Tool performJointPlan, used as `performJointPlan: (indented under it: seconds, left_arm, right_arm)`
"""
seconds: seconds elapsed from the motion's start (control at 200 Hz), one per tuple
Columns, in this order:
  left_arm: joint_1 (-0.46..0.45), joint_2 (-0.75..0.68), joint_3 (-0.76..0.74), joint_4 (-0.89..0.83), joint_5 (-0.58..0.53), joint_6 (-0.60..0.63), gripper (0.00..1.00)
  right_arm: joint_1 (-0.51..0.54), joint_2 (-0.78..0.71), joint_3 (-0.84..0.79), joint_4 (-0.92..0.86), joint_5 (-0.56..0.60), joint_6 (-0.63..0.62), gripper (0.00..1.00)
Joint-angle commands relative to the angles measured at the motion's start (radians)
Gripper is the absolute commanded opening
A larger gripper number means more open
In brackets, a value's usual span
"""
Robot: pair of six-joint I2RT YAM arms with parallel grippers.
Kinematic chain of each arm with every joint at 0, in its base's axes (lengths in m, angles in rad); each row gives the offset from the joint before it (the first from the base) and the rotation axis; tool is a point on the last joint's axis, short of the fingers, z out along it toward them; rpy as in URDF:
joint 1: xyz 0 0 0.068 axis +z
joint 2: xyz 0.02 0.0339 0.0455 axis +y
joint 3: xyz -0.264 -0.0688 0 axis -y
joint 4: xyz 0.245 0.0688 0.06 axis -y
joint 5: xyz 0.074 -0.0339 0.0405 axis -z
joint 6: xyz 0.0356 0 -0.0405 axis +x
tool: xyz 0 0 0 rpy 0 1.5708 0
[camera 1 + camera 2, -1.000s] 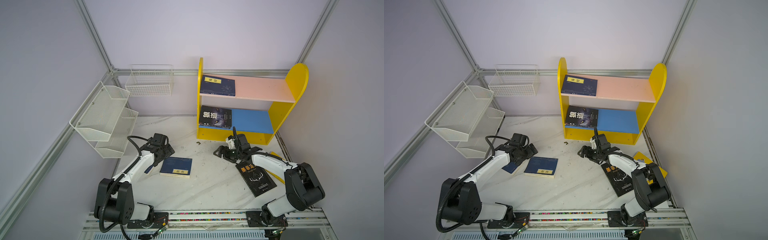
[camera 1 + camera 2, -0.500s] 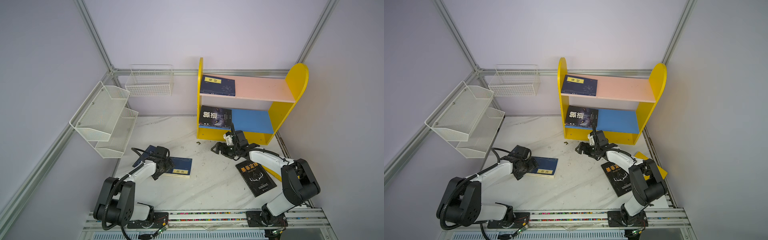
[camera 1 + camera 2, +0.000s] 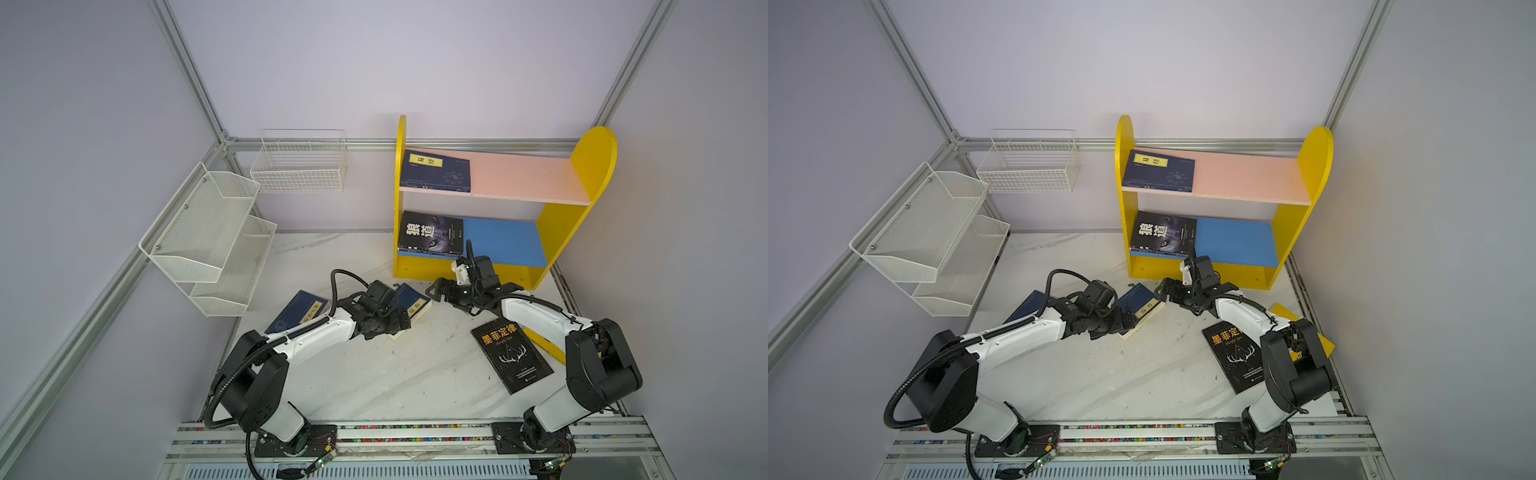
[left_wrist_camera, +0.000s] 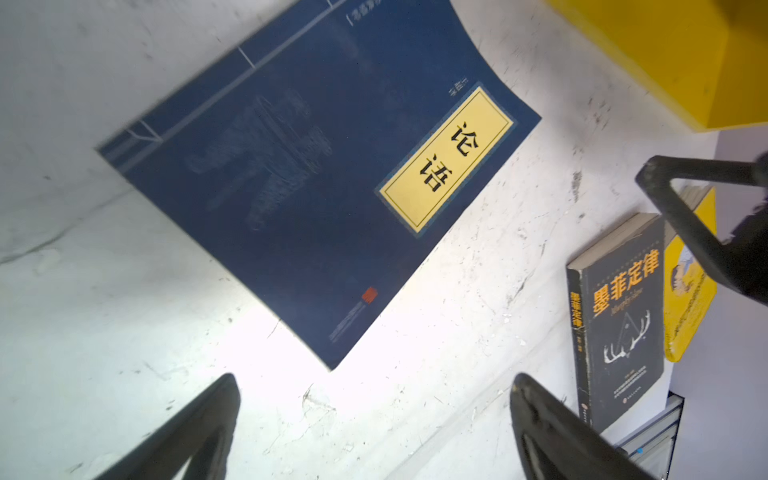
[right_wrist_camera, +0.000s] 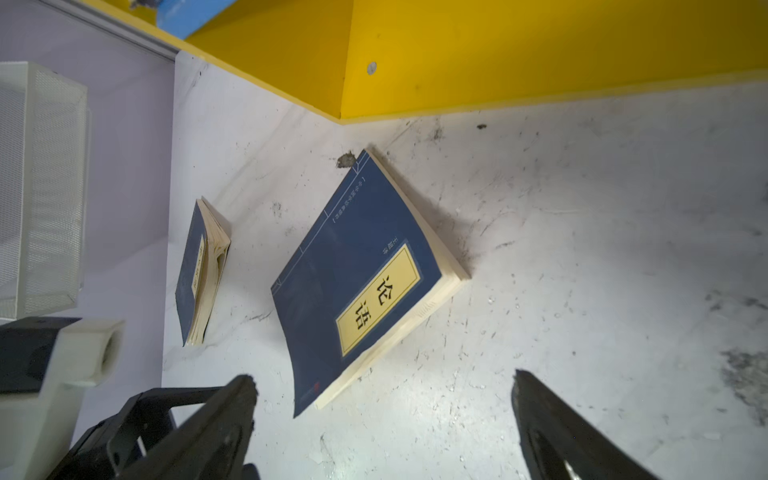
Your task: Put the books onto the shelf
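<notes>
Navy book now farther right, mid-frame, near shelf; left gripper and right gripper jaws wide apart, empty.

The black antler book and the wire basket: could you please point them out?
black antler book [image 3: 512,354], in a top view, middle of front cover.
wire basket [image 3: 299,179], in a top view, front mesh wall.
</notes>
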Motion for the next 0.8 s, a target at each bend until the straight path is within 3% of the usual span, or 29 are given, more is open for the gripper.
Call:
performJointPlan:
  seconds: [0.0,0.09,0.245,0.38,0.535,0.61,0.735,0.795]
  left_arm:
    - [0.037,-0.080,0.038,-0.043,-0.060,0.072,1.00]
    - [0.091,-0.078,0.056,-0.041,-0.069,0.178,0.98]
    - [0.156,0.059,0.192,-0.142,-0.091,0.366,0.97]
    - [0.226,0.176,0.258,-0.110,-0.004,0.443,0.95]
    - [0.286,0.274,0.304,-0.017,0.147,0.442,0.94]
    - [0.290,0.323,0.334,-0.009,0.183,0.446,0.92]
    - [0.286,0.376,0.342,-0.013,0.250,0.455,0.92]
    - [0.278,0.388,0.323,-0.006,0.263,0.455,0.91]
  right_arm:
    - [-0.004,0.010,0.029,-0.037,0.010,0.041,0.97]
    - [-0.004,0.052,0.044,-0.083,0.024,0.044,0.95]
    - [-0.002,0.088,0.024,-0.053,0.033,0.085,0.93]
    - [0.014,0.127,0.014,0.021,0.035,0.145,0.89]
    - [0.079,0.199,0.036,0.057,0.075,0.172,0.84]
    - [0.109,0.232,0.042,0.064,0.113,0.192,0.76]
    - [0.123,0.267,0.032,0.038,0.248,0.183,0.49]
    - [0.119,0.280,0.015,0.050,0.282,0.169,0.46]
